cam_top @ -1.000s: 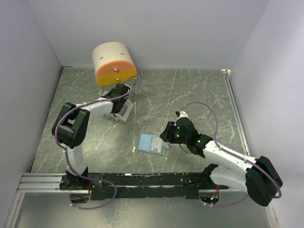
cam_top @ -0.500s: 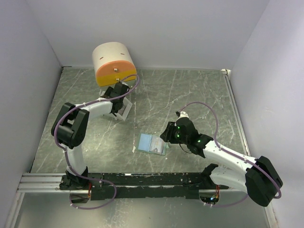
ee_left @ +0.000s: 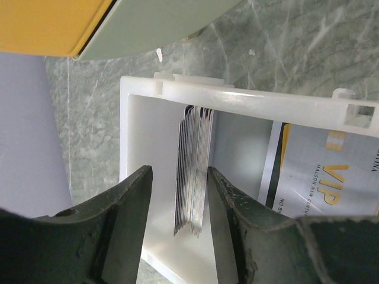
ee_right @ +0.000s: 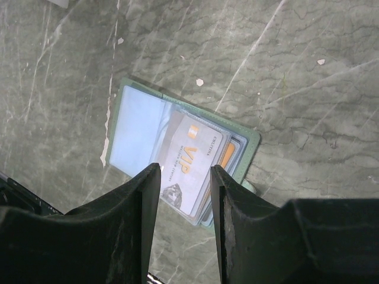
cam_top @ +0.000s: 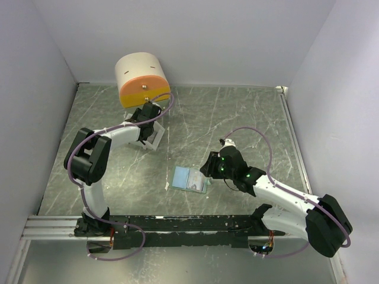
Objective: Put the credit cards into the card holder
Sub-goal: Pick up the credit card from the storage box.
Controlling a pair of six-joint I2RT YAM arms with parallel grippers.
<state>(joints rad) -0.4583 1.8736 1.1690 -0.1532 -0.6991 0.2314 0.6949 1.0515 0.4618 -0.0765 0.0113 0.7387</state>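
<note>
Left gripper [ee_left: 179, 177] part-open astride credit cards [ee_left: 192, 171] in white box [ee_left: 142, 136], right gripper [ee_right: 185, 171] part-open, empty, above open card holder [ee_right: 139, 127]

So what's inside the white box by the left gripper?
A stack of thin cards stands on edge in the white box, between the left gripper's fingers. Their faces are hidden, so colours and count can't be told.

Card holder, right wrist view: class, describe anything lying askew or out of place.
The pale grey VIP plastic card lies slightly skewed in the open grey-green folding card holder, and an orange card edge pokes out beside it. Nothing looks spilled or damaged.
</note>
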